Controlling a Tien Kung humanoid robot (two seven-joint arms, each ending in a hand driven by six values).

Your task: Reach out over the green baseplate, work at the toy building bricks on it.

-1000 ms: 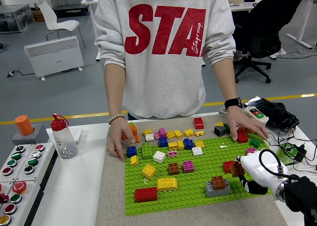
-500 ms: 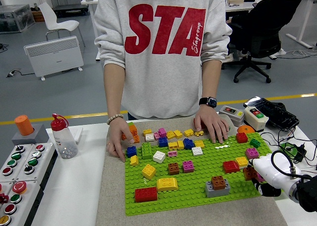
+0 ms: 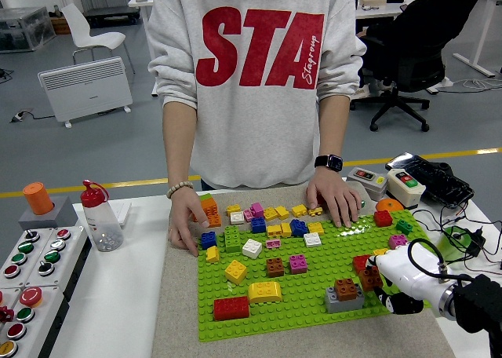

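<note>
The green baseplate [image 3: 302, 311] lies on a grey mat and carries several coloured bricks, most of them along its far edge. My right hand [image 3: 382, 284], white with a black forearm, reaches in from the lower right over the plate's right side. Its fingers are curled around a dark red brick [image 3: 370, 278], just below a red brick [image 3: 361, 261]. A brown brick on a grey one [image 3: 345, 294] stands left of the hand. A person at the far side rests one hand [image 3: 185, 226] on the plate's left edge and the other hand [image 3: 334, 204] on the far bricks.
A button panel [image 3: 30, 273] fills the lower left, with a red-capped bottle [image 3: 100, 218] behind it. Switch boxes [image 3: 405, 182] and cables [image 3: 464, 234] lie to the right of the plate. A yellow rounded brick [image 3: 265, 291] and a red brick [image 3: 230, 307] sit near the front.
The person's hand left the plate's right edge and settled on the far middle bricks. My right hand swung right with the dark red brick, then came back left.
</note>
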